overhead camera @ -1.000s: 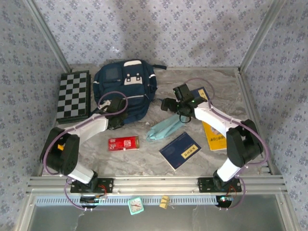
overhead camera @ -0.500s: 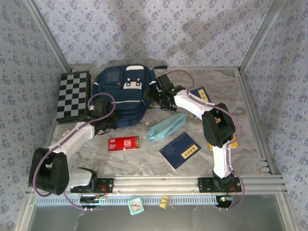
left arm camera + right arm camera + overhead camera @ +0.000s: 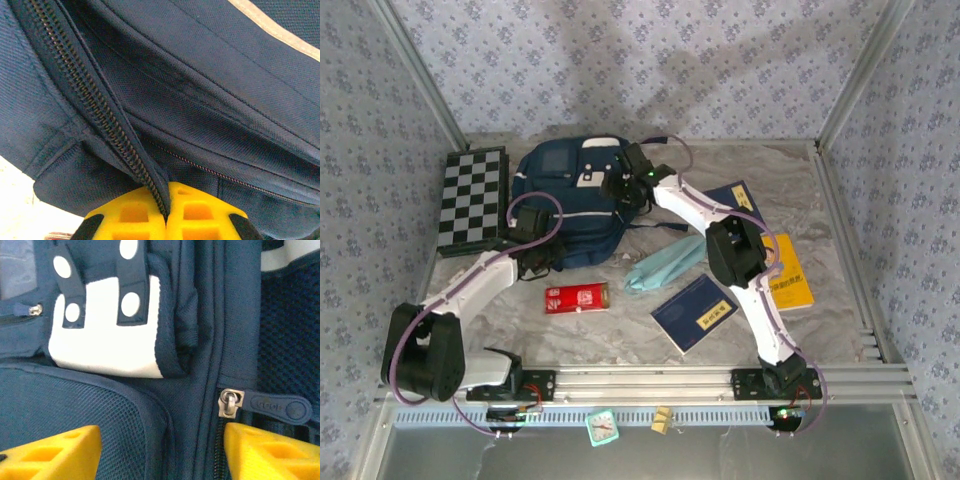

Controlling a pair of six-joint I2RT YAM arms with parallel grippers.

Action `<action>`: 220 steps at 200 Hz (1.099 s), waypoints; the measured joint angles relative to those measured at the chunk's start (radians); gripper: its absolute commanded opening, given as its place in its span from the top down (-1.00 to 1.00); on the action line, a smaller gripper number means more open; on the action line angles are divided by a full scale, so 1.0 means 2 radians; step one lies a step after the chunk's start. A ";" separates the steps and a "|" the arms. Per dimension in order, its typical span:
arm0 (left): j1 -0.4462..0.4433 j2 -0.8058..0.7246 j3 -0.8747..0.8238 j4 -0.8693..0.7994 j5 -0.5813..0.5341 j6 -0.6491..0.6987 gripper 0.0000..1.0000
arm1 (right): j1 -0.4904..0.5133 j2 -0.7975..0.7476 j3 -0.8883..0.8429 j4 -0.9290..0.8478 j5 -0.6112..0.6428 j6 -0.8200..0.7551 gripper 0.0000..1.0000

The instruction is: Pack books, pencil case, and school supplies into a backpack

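Left wrist: left claw (image 3: 166,217) pinches backpack (image 3: 210,100) at its zipper

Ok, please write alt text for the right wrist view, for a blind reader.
Close-up of the navy backpack, with the right gripper open, its two yellow fingers at the bottom corners. A zipper pull lies just above the finger at picture right; a white patch crossed by two navy straps sits upper left.
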 measured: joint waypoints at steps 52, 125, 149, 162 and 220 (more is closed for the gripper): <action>0.004 0.017 0.025 -0.020 -0.002 0.021 1.00 | -0.001 0.010 0.011 -0.017 0.000 -0.015 0.94; 0.044 0.061 0.092 -0.026 0.003 0.043 1.00 | -0.029 -0.094 -0.087 0.014 -0.034 -0.023 1.00; 0.054 0.101 0.132 -0.022 0.010 0.049 1.00 | -0.042 -0.151 -0.141 0.039 -0.035 -0.015 1.00; 0.056 0.115 0.148 -0.023 0.012 0.053 1.00 | -0.044 -0.162 -0.146 0.041 -0.030 -0.015 0.84; 0.056 0.109 0.140 -0.023 0.013 0.070 1.00 | -0.061 -0.110 -0.126 0.033 0.004 -0.035 -0.39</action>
